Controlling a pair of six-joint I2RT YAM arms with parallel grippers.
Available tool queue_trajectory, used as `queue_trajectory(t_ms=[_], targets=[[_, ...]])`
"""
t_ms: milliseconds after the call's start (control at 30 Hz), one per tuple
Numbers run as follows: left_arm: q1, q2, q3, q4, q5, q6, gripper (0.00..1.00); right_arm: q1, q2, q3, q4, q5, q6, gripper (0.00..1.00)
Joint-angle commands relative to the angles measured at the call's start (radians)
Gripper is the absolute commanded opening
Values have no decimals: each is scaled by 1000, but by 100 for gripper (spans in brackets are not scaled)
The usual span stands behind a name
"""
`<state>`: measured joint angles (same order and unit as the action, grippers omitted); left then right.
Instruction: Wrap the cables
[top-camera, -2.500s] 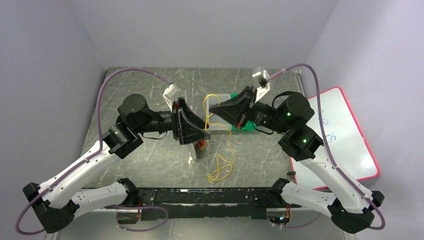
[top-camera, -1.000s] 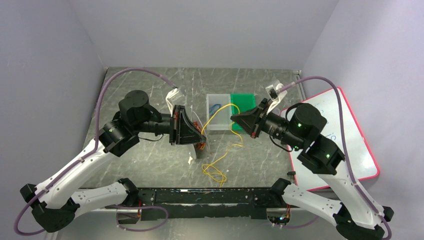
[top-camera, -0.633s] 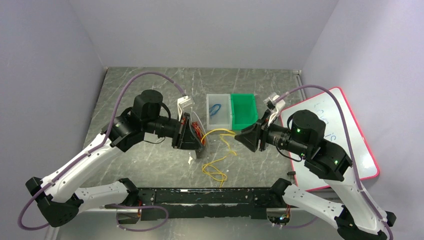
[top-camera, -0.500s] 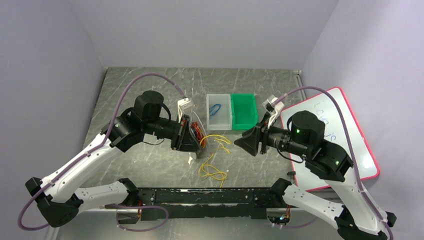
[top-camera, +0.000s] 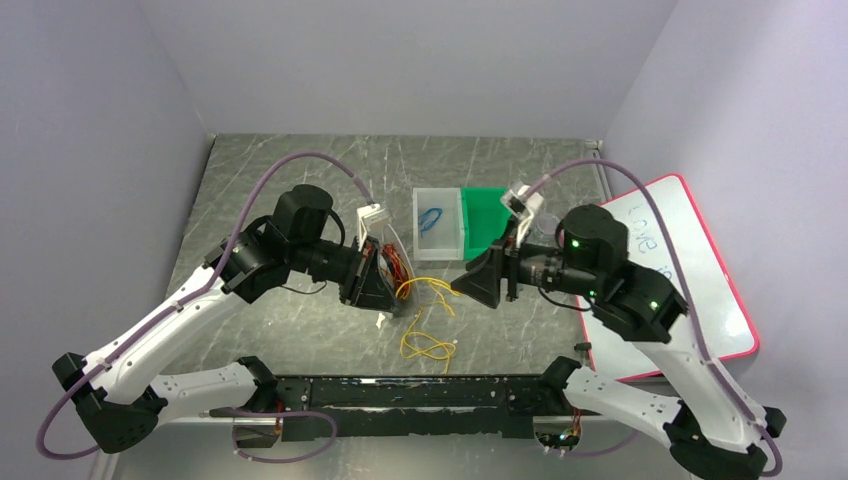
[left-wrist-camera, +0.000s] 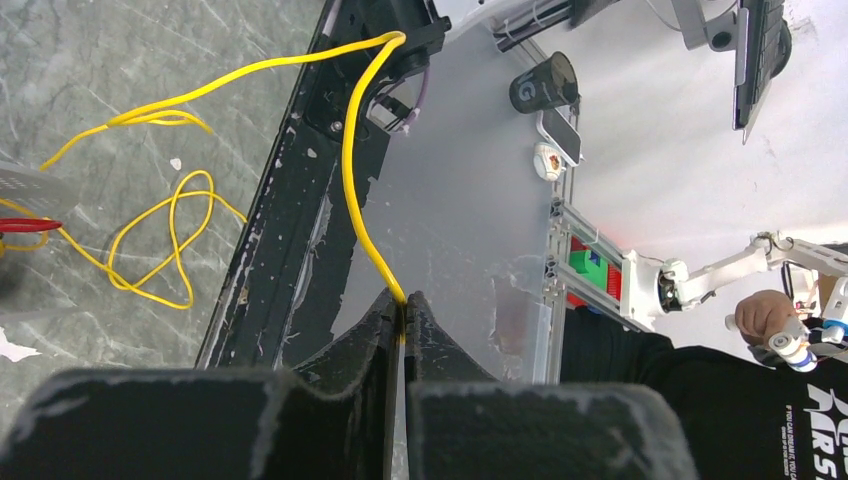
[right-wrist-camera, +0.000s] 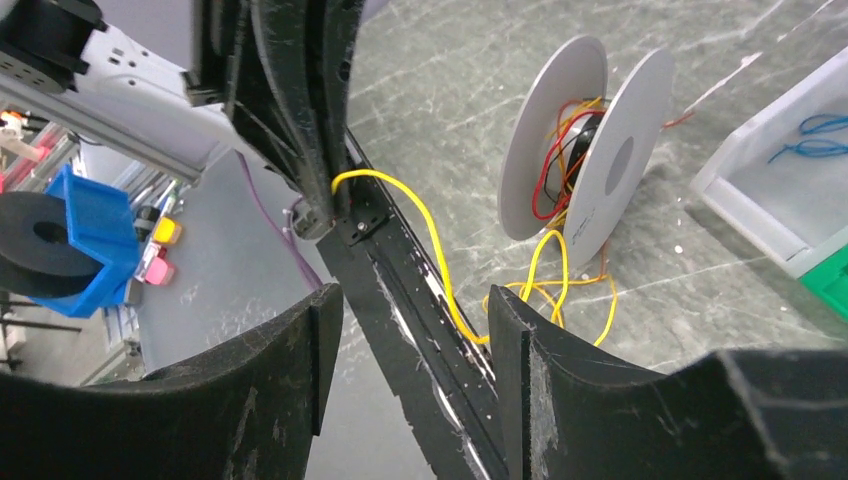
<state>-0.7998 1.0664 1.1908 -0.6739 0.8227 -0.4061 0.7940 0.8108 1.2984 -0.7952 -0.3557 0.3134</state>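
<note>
Left gripper (left-wrist-camera: 403, 303) pinches the yellow cable (left-wrist-camera: 350, 170) beside the spool (right-wrist-camera: 590, 150). Right gripper (right-wrist-camera: 412, 300) gapes, empty. A shirt (left-wrist-camera: 700, 400) reads "ARS".

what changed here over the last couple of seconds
The right end effector swung from over the clear tray and green bin down and to the right, pulling the yellow cable along. It then opened and let go; the cable fell slack and the arm came back toward the middle. The left end effector closed on the cable. Tray and bin did not move.
</note>
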Motion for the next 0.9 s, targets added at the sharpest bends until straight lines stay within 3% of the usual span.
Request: queue_trajectory(t_ms=[0, 500, 733, 867], targets=[[-5, 1, 18, -18, 24, 21, 7, 4, 55, -40, 59, -58, -45, 59], [-4, 2, 30, -61, -3, 70, 7, 4, 164, -65, 52, -206, -114, 46], [-4, 13, 36, -66, 13, 86, 7, 3, 169, -80, 50, -234, -110, 29], [-5, 15, 33, -70, 17, 91, 7, 4, 184, -82, 51, -246, -113, 27]])
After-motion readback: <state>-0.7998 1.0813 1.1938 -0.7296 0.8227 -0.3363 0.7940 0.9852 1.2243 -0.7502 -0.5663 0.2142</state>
